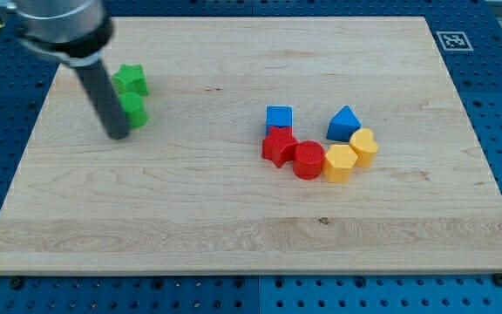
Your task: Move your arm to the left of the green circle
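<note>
1. Pale wooden table [234,218] lies on a blue pegboard base, with a black-and-white marker tag [454,40] at its far right corner.

2. The green circle [135,111] sits in the far left part of the table, just near of a green star [132,79]; the two look to be touching or nearly so.

3. My tip [118,136] rests at the circle's left near edge, touching it or just beside it; the rod hides the circle's left side, so actual contact cannot be told.

4. The relation that matters: the circle lies to the right of my tip and slightly farther away. By my judgement I am already roughly where the task wants me, on its left, and little or no further travel is needed.

5. The arm comes in from the far left corner of the view, the dark rod [101,92] slanting down and to the right toward its end.

6. There is no hand on this arm, only the rod, so nothing is held or opened.

7. Well apart, right of centre, a cluster sits together: a blue cube [279,117], a blue triangular block [344,123], a red star [279,146], a red cylinder [308,160], a yellow hexagon [339,163] and a yellow heart [364,146].

8. A risk, as I judge it: any push rightward would nudge the circle.
</note>
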